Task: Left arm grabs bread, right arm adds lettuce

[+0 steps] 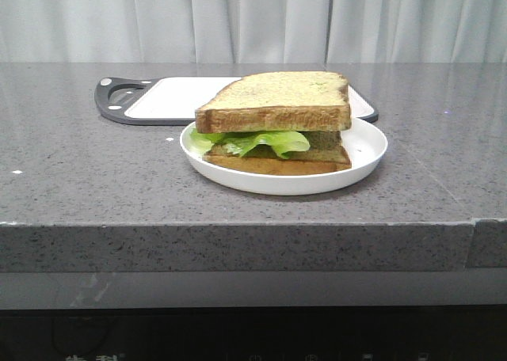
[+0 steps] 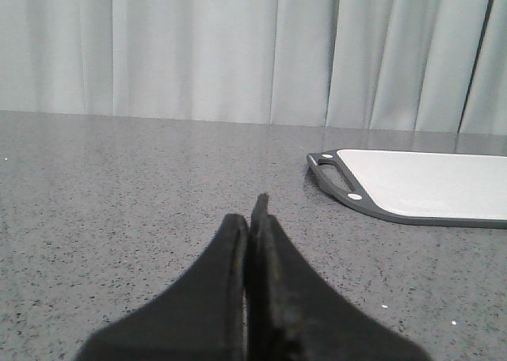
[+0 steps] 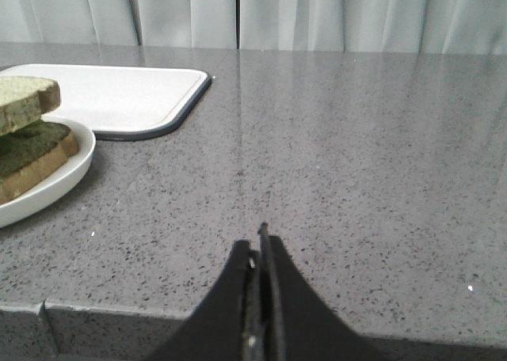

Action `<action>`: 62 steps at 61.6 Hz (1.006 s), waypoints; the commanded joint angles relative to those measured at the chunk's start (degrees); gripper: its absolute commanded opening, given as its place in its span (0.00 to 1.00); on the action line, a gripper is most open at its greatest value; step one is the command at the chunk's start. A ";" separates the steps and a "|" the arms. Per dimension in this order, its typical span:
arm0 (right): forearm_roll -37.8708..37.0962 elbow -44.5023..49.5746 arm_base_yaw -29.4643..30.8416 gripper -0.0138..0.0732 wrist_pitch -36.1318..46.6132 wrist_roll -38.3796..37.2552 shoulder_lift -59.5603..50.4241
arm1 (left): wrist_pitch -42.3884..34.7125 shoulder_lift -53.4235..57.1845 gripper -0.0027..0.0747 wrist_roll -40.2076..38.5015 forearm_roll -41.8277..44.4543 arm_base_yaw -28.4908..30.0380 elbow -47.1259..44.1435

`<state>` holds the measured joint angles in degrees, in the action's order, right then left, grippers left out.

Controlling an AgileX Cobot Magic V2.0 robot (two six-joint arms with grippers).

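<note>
Sandwich looks assembled: bread (image 1: 273, 100) sits on top, lettuce (image 1: 252, 142) sandwiched under it and sticking out toward the front-left, thinner slice (image 1: 273, 165) at the bottom, all on the plate (image 1: 368, 147). Left gripper (image 2: 252, 218) has its fingers pressed together, holding nothing, low over bare counter (image 1: 79, 155) with the cutting board (image 2: 428, 183) off to one side. Right gripper (image 3: 261, 246) is likewise closed and empty, near the front counter edge, plate and stack well off to its side. Task reads as done, or nearly. Risks from here — any arm swinging back in could clip the top bread, which overhangs the lower slice a bit and could slide off the slick leaf; a knock on the plate rim could shift the whole stack. The lettuce edge hangs loose and could be dragged out if snagged. Room: counter is wide and open on both sides of the plate; board sits just behind it, touching or nearly — can't tell. Front edge is close to the right gripper.
</note>
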<state>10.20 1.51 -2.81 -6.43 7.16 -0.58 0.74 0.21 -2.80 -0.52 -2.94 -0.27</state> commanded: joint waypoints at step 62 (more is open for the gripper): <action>-5.40 -0.13 0.24 0.02 8.77 -6.36 -1.20 | -4.83 1.04 0.01 0.10 -0.43 0.16 -0.38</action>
<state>5.51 1.51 -2.81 -1.86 0.87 -0.61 0.74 0.21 -2.80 -0.52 -2.94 -0.27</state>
